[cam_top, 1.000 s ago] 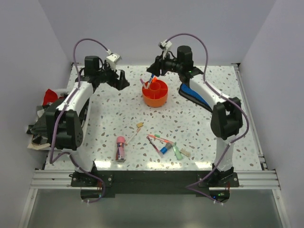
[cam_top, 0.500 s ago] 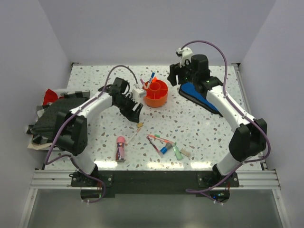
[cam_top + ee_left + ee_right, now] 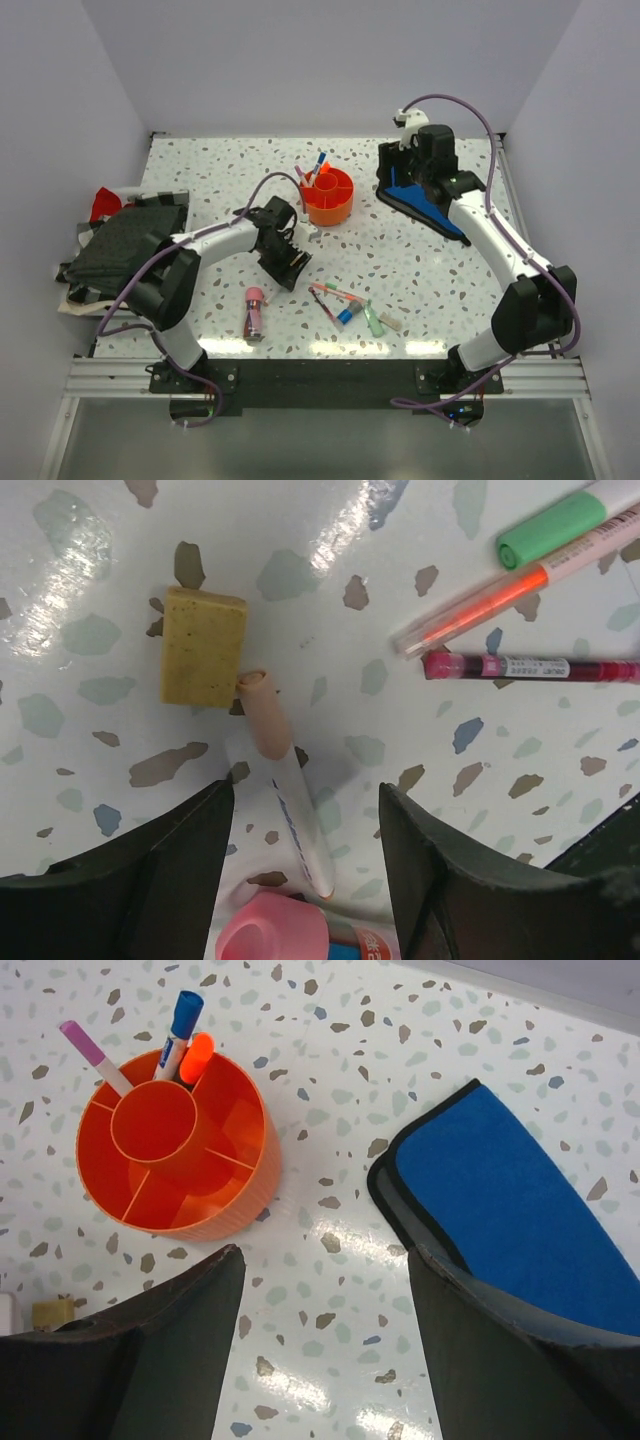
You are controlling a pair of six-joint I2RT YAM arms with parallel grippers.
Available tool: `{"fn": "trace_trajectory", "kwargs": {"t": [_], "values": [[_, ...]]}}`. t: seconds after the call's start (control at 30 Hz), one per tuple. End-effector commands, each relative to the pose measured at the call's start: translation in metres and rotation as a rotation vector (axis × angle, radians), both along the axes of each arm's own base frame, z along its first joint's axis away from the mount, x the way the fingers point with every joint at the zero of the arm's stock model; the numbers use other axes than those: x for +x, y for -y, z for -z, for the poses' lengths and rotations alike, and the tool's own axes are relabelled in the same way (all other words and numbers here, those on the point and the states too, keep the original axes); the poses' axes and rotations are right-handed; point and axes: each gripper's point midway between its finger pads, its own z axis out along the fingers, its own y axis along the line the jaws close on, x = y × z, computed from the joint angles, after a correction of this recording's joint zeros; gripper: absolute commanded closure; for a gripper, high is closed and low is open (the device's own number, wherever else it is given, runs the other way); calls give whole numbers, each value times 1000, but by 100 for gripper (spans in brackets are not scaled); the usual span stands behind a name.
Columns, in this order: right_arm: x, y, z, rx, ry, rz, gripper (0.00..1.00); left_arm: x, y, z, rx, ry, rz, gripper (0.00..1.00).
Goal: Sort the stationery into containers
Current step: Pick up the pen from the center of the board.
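Note:
The orange caddy (image 3: 327, 196) stands at the back middle of the table with a pink, a blue-capped and an orange pen in one ring compartment; it also shows in the right wrist view (image 3: 175, 1150). My left gripper (image 3: 285, 262) is open and low over a beige eraser (image 3: 203, 647) and a white pen with a beige cap (image 3: 285, 780); the pen lies between its fingers (image 3: 130, 880). A pink-capped glue tube (image 3: 254, 312) lies near the front left. Several pens and markers (image 3: 350, 305) lie at the front middle. My right gripper (image 3: 388, 168) is open and empty, right of the caddy.
A blue pouch with a dark border (image 3: 425, 200) lies under my right arm at the back right, also in the right wrist view (image 3: 520, 1200). A pile of dark cloth (image 3: 120, 240) with a red piece (image 3: 103, 203) sits at the table's left edge.
My left gripper has swung from the back left forward and down over the eraser and white pen. My right gripper has pulled away from the caddy to the right, over the pouch.

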Motion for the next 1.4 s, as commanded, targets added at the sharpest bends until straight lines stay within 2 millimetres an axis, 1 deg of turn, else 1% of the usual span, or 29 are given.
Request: {"fn": "trace_trajectory", "kwargs": {"t": [0.0, 0.1, 0.13, 0.2, 0.23, 0.27, 0.3, 0.33, 0.37, 0.43, 0.6, 0.63, 0.7, 0.77, 0.8, 0.87, 0.9, 0.93, 0.97, 1.07, 1.1, 1.13, 1.17, 1.2, 1.23, 1.27, 1.3, 1.33, 1.37], "values": [[-5, 3, -6, 29, 15, 5, 30, 17, 2, 7, 34, 44, -24, 36], [-3, 6, -1, 27, 6, 10, 31, 16, 4, 13, 41, 38, -15, 45], [-3, 7, 0, 26, 4, 11, 31, 13, 6, 15, 44, 32, -5, 49], [-2, 9, 0, 24, 6, 16, 31, 9, 10, 18, 46, 36, -4, 52], [-1, 11, 1, 23, 5, 20, 31, -1, 11, 24, 60, 29, 15, 55], [0, 12, 2, 24, 6, 25, 31, -2, 11, 26, 79, 45, 22, 58], [0, 13, 2, 24, 6, 28, 31, -4, 12, 28, 85, 61, 19, 59], [0, 14, 4, 22, 2, 30, 32, -17, 11, 35, 108, 55, 44, 61], [-1, 14, 4, 22, 0, 30, 32, -18, 10, 38, 126, 77, 44, 62], [-2, 16, 5, 23, -2, 32, 32, -19, 16, 38, 140, 98, 53, 65], [-3, 16, 7, 21, -4, 30, 32, -22, 7, 54, 223, 71, 33, 68], [-3, 16, 6, 20, -2, 29, 32, -21, 8, 55, 225, 68, 32, 71], [-4, 17, 5, 20, -1, 30, 32, -24, 5, 61, 244, 46, 35, 71], [-4, 19, 4, 19, 3, 33, 32, -28, 7, 64, 238, 22, 49, 78], [-5, 20, 6, 16, -1, 34, 32, -30, 7, 66, 240, 7, 56, 86], [-5, 22, 6, 8, 0, 37, 33, -34, 11, 65, 214, -14, 70, 100], [-5, 24, 5, 5, 1, 40, 33, -36, 11, 59, 205, -15, 82, 100], [-4, 27, 2, 4, 7, 50, 33, -35, 16, 52, 186, -12, 93, 100], [-3, 29, 2, 4, 2, 55, 33, -42, 26, 44, 118, -47, 123, 100], [0, 38, -2, 7, -4, 73, 33, -42, 46, -3, -44, 1, 219, 100], [1, 42, -2, 8, -6, 81, 34, -37, 52, -27, -99, 65, 254, 100], [2, 42, -3, 12, -4, 78, 34, -22, 62, -52, -163, 121, 257, 100], [1, 42, -2, 8, -11, 69, 34, -19, 75, -78, -259, 147, 295, 100], [2, 41, -2, 7, -14, 65, 34, 3, 88, -116, -323, 221, 289, 100], [3, 40, 1, 3, -23, 60, 34, 14, 96, -138, -368, 262, 298, 100], [3, 39, 2, 5, -29, 58, 34, 29, 103, -155, -402, 289, 300, 100], [5, 40, 2, 4, -29, 61, 35, 58, 111, -202, -482, 394, 285, 100], [6, 39, 6, 1, -38, 59, 35, 64, 120, -226, -565, 408, 307, 100], [7, 38, 7, 5, -41, 56, 35, 82, 127, -238, -605, 441, 302, 100]]}}
